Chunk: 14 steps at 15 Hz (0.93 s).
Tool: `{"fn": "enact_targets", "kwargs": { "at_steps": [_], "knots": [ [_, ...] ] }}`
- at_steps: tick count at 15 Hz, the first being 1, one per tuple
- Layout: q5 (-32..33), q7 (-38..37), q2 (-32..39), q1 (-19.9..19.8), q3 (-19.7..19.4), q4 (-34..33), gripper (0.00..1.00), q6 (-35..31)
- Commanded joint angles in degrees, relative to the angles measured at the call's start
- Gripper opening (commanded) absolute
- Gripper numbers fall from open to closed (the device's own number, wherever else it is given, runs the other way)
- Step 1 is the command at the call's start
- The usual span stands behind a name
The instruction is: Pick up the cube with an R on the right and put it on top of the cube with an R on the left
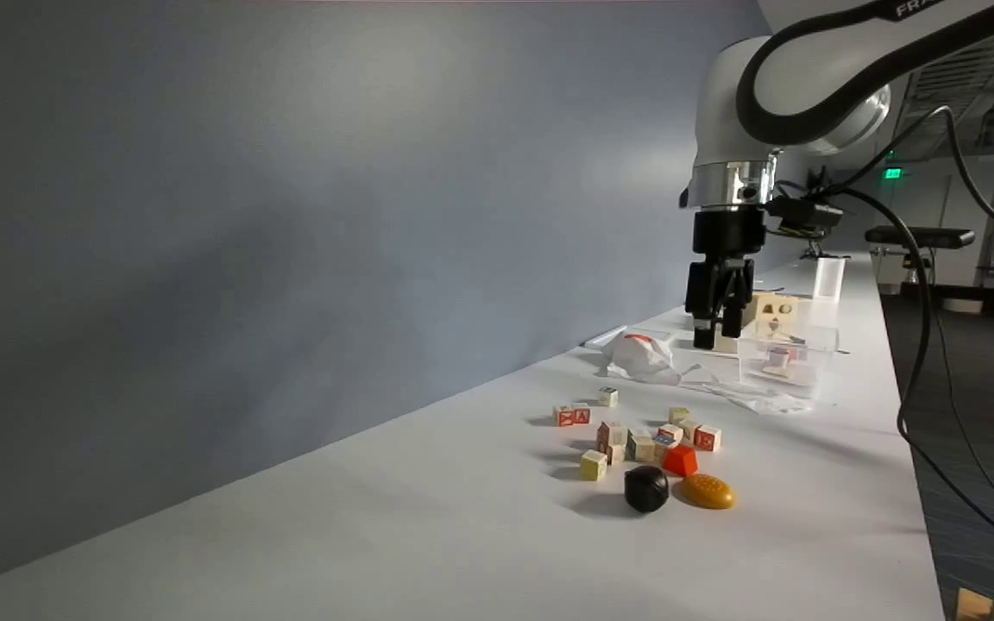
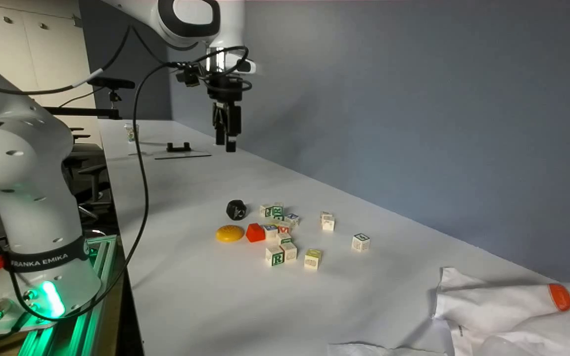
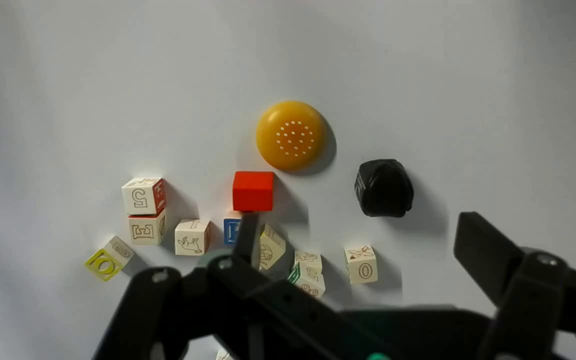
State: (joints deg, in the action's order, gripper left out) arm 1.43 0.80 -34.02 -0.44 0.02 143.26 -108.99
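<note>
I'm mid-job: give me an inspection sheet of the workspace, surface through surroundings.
Surface: white table; spills: nothing seen.
Job's things: cube with green R stands beside another cube; a second R cannot be made out for certain.
Clutter: red block, yellow dome, black object nearby; crumpled white item farther off.
Gripper: open, empty, above the table.
Cables: black cable loops beside the arm.
Surroundings: grey wall; people: nothing seen.

In an exterior view, the claw [image 1: 718, 333] hangs pointing down above the desk [image 1: 808, 535]. Cubes [image 1: 640, 446], some lettered, sit there near a red block [image 1: 680, 461], a black lump [image 1: 646, 489] and an orange oval piece [image 1: 707, 492]; farther back are a clear box [image 1: 814, 366] and crumpled white bag [image 1: 642, 360].
</note>
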Motion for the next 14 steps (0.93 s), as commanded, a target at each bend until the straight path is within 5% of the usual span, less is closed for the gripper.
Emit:
{"fn": "enact_targets", "kwargs": {
  "at_steps": [1,14],
  "knots": [
    [0.04,-0.06,0.02,0.11,-0.08,-0.11,1.00,0.14],
    [2.88,12.48,7.75,-2.74,-7.82,1.98,1.00,-9.84]
  ]
}}
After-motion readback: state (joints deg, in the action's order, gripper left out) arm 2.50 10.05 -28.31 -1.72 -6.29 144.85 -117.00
